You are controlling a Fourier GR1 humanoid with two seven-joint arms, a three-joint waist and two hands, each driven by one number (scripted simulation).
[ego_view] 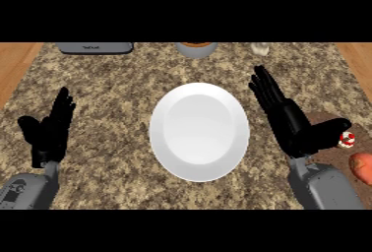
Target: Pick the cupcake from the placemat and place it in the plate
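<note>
A white plate (pixel 199 130) lies in the middle of the speckled counter. At the right edge a dark brown placemat (pixel 335 152) shows, partly behind my right hand. On it sits a small cupcake (pixel 348 140) with white and red topping, just right of my thumb. My right hand (pixel 289 118) is open, fingers straight and pointing up and left, between the plate and the cupcake. My left hand (pixel 51 129) rests open at the left, fingers up, well clear of the plate.
An orange rounded object (pixel 362 167) lies on the placemat's lower right. At the counter's far edge stand a grey appliance (pixel 94 47), a grey bowl (pixel 196 48) and a small pale object (pixel 261 47). Wooden floor shows at both sides.
</note>
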